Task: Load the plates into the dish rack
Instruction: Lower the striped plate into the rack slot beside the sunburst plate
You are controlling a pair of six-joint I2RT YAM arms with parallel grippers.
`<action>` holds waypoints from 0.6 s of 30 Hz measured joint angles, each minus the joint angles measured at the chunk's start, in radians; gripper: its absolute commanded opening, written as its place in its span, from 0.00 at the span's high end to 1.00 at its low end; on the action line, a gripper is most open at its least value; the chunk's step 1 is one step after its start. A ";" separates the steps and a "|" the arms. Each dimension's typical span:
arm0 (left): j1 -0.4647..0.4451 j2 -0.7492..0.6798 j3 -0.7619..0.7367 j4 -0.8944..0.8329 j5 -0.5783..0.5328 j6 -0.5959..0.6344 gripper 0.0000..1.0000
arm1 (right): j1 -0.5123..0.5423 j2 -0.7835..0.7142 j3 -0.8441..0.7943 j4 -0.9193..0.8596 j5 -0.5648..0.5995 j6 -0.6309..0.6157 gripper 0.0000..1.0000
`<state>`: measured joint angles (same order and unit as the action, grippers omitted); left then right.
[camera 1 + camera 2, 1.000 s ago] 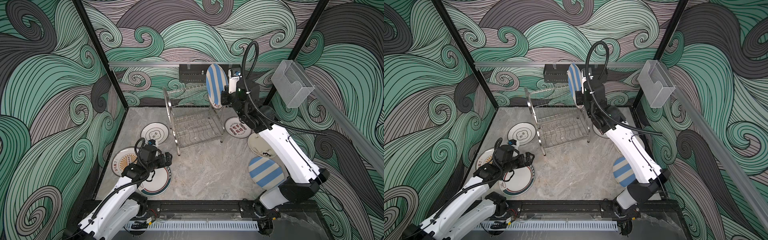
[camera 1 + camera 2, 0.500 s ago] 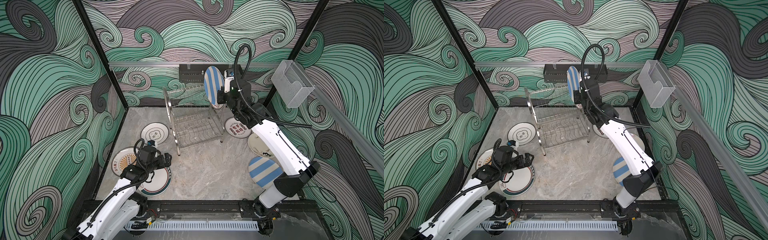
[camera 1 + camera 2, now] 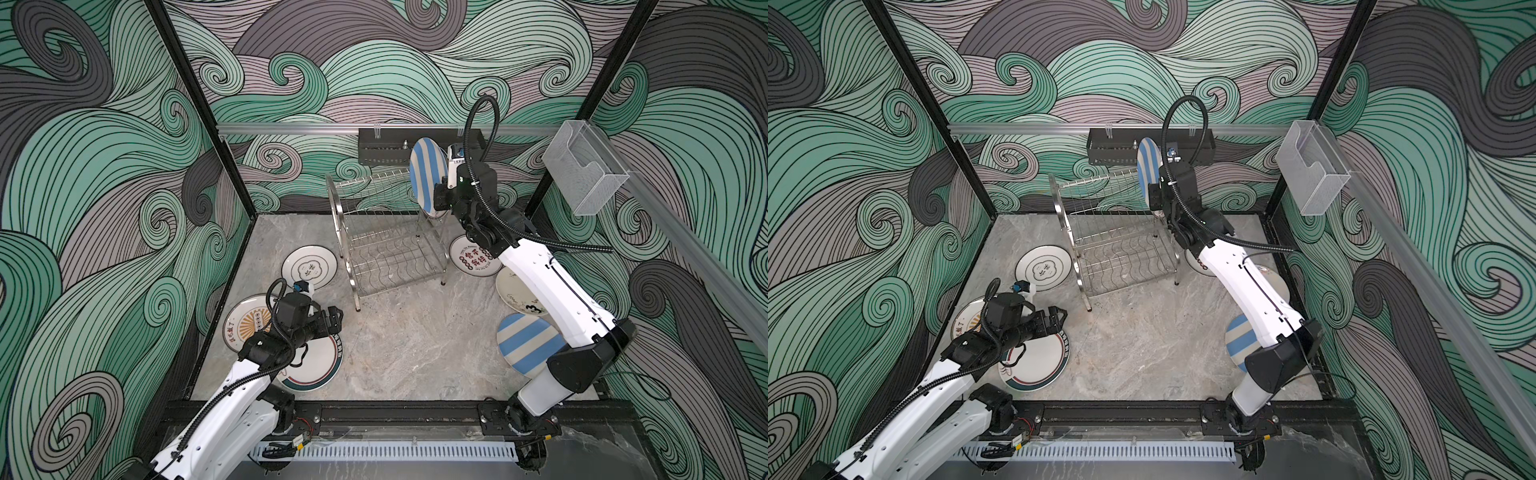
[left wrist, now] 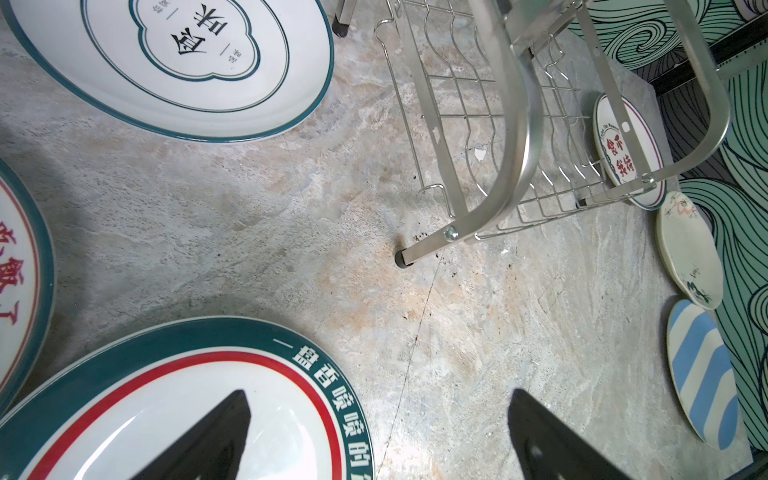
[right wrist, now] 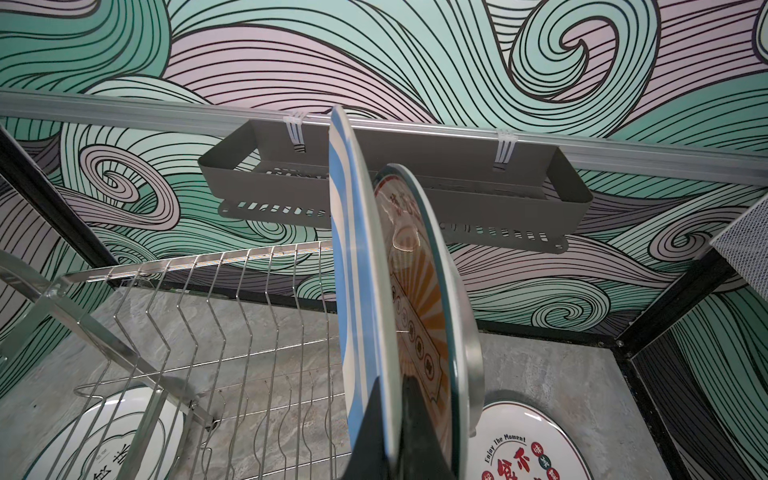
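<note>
On table (image 3: 415, 353) six plates (image 3: 309, 266); at rack (image 3: 386, 249) two (right claw (image 5: 392, 399) grips one).

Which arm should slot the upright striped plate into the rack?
Right. The right gripper is shut on the striped plate, on edge at the rack's top tier beside a standing sunburst plate. The left gripper hangs open over a flat teal-rimmed plate, away from the rack.

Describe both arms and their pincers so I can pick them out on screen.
The left arm and right arm share a look: white shells on the long links, black joints and wrists. A black ribbed cable loops over each wrist and trails back along the arm. The left pincer and right pincer are black, with flat wedge-shaped fingers.
</note>
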<state>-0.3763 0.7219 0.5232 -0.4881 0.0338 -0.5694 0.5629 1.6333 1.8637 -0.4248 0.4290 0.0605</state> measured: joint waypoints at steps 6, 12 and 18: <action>0.000 -0.002 -0.003 -0.010 0.000 0.000 0.01 | -0.011 0.000 -0.036 0.015 -0.020 0.011 1.00; 0.000 -0.008 -0.003 -0.014 0.000 0.000 0.02 | -0.018 0.000 -0.048 0.028 -0.037 0.026 1.00; 0.000 -0.008 -0.003 -0.015 0.000 0.000 0.01 | -0.018 0.000 -0.053 0.040 -0.041 0.030 0.82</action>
<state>-0.3763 0.7139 0.5205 -0.5030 0.0338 -0.5697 0.5446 1.6329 1.8111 -0.3851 0.3878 0.0902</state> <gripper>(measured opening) 0.986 0.144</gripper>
